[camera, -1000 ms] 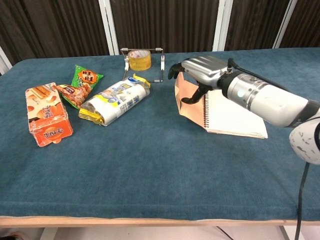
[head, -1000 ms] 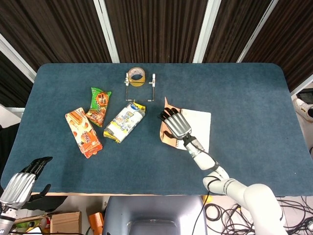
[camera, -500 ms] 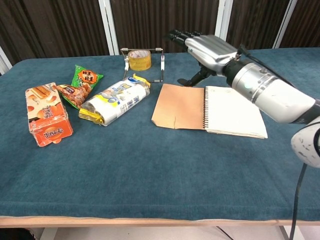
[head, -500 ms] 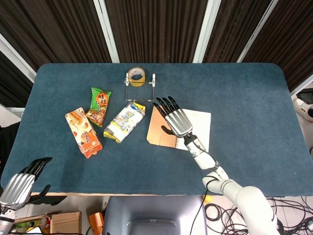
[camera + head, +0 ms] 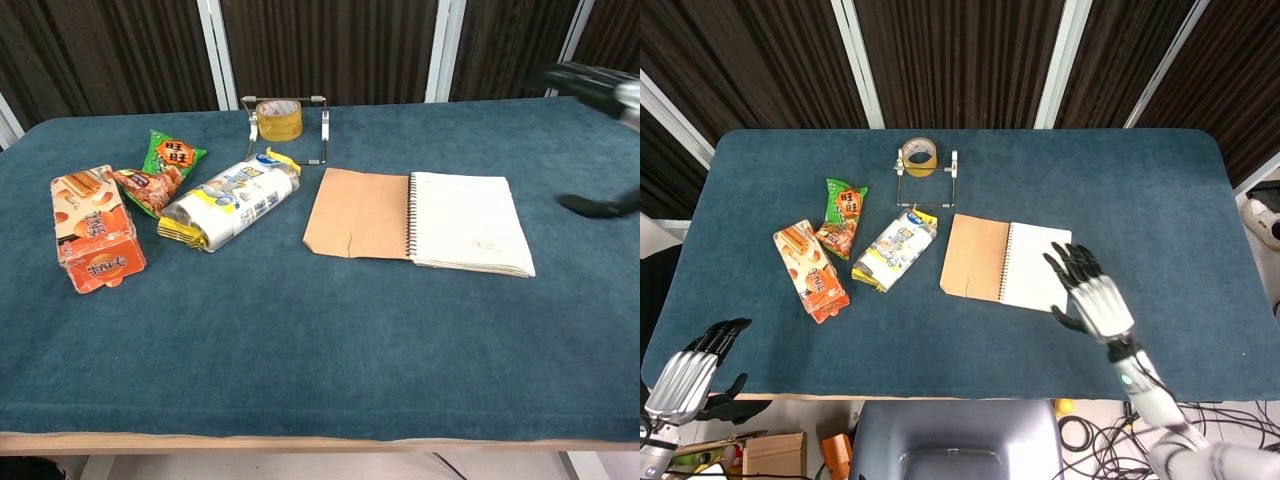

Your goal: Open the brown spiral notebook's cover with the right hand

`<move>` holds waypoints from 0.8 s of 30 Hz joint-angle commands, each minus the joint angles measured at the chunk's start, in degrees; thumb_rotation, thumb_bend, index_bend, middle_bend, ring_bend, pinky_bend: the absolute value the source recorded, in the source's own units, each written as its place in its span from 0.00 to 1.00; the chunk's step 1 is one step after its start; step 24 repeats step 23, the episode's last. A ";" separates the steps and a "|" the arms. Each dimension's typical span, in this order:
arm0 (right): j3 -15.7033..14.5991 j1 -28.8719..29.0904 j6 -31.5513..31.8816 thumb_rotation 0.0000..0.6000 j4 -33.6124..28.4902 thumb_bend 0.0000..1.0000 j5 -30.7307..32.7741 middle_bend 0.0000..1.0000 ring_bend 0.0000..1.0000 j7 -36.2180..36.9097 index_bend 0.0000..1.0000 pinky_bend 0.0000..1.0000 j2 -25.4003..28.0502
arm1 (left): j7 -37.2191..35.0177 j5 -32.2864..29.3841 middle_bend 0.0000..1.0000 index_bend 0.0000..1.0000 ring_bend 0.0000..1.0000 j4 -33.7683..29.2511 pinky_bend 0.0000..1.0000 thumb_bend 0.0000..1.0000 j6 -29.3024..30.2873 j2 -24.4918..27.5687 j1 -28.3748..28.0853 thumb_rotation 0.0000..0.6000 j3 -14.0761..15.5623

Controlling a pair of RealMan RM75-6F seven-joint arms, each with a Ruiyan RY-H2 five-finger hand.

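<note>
The brown spiral notebook lies open on the blue table: its brown cover point(image 5: 975, 257) point(image 5: 358, 213) is flat to the left of the spiral, and the white page point(image 5: 1035, 265) point(image 5: 465, 232) shows to the right. My right hand point(image 5: 1091, 295) hovers with fingers spread over the page's right edge, holding nothing. In the chest view only blurred fingertips point(image 5: 590, 87) of it show at the right border. My left hand point(image 5: 690, 375) hovers above the table's front left corner, fingers loosely apart and empty.
A tape roll on a wire stand point(image 5: 921, 158) sits behind the notebook. Left of the cover lie a white and yellow snack bag point(image 5: 895, 250), a green and orange packet point(image 5: 842, 216) and an orange cracker box point(image 5: 810, 270).
The right hand let go of the cover, which fell flat to the left, then the hand pulled back toward the right and front. The left hand stayed put.
</note>
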 commanded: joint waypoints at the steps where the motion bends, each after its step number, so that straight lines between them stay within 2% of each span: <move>1: -7.39 -12.28 8.15 1.00 -6.88 0.24 2.33 0.00 0.00 -4.22 0.00 0.12 8.09 | 1.16 -0.15 0.14 0.14 0.13 -0.02 0.33 0.37 0.36 -0.63 0.06 1.00 -0.31; 6: -5.83 -12.97 5.56 1.00 -6.11 0.24 3.34 0.00 0.00 -1.06 0.00 0.13 9.29 | 2.36 -0.78 0.14 0.14 0.13 0.29 0.33 0.37 1.75 -1.48 0.61 1.00 -0.99; 12: -2.26 -14.36 6.26 1.00 -4.31 0.24 4.88 0.00 0.00 -3.20 0.00 0.14 7.26 | 1.69 -1.65 0.14 0.14 0.13 0.83 0.33 0.37 3.17 -1.81 1.28 1.00 -1.67; 24: -1.28 -15.89 4.55 1.00 -3.70 0.24 2.78 0.00 0.00 -3.34 0.00 0.14 7.11 | 1.26 -1.43 0.14 0.15 0.13 1.03 0.33 0.37 2.56 -1.53 1.09 1.00 -1.48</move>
